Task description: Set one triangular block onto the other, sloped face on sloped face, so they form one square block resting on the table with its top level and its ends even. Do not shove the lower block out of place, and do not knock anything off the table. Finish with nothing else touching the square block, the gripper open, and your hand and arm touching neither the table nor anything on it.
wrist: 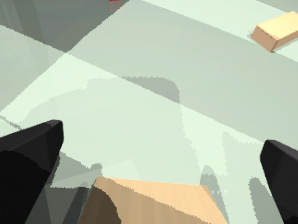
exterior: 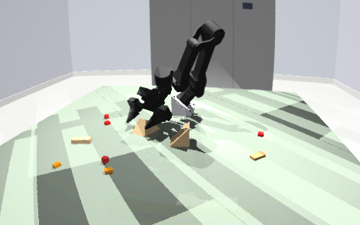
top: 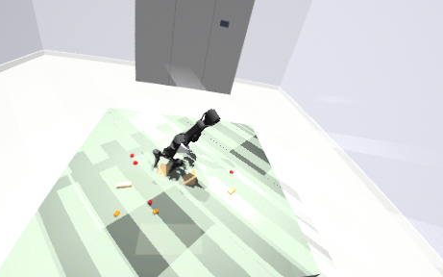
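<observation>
One wooden triangular block (top: 162, 170) (exterior: 139, 130) (wrist: 187, 196) lies on the table under my hand. Its far end shows at the bottom of the wrist view; part of it is hidden by a finger in the exterior view. My gripper (exterior: 138, 124) (wrist: 165, 140) is open wide and empty, with its fingertips low around this block and clear table showing between them and it in the wrist view. The other triangular block (top: 189, 178) (exterior: 182, 139) stands apart to the right, its sloped face rising toward the right in the exterior view. The two blocks do not touch.
A flat wooden piece (top: 124, 185) (exterior: 81, 140) (wrist: 277, 31) lies to the left, and another (top: 232, 191) (exterior: 258, 155) to the right. Small red pieces (top: 135, 163) (exterior: 105, 159) and orange pieces (top: 116, 214) (exterior: 108, 170) lie around. A pale grey wedge shape (exterior: 180, 107) is by the arm's base.
</observation>
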Available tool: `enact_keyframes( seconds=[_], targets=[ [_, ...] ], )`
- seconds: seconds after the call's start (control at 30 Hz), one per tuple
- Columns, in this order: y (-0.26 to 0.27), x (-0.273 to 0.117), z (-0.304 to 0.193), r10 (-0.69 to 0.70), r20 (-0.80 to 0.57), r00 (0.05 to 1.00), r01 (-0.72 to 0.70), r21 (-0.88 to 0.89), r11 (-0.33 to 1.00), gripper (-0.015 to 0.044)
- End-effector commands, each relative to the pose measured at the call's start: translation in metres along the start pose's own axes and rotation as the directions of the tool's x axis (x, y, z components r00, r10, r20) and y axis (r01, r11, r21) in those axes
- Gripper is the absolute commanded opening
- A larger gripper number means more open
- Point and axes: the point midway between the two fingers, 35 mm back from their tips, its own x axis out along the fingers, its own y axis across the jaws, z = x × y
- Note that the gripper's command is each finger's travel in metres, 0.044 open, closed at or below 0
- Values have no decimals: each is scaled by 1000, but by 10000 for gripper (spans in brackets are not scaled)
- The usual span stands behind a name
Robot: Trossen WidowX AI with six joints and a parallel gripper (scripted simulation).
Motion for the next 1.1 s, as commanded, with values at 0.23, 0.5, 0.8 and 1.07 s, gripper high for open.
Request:
enact_keyframes(
  seconds=[0.23,0.5,0.8,1.07],
  targets=[
    [-6,-27,67,-2,10,1000,2,-10,1000,440],
    [-2,-51,89,0,14,1000,0,-8,1000,440],
    [-15,-68,59,-37,-70,997,36,-12,999,440],
    [-4,-123,-13,17,-248,969,-13,16,1000,440]
  ],
)
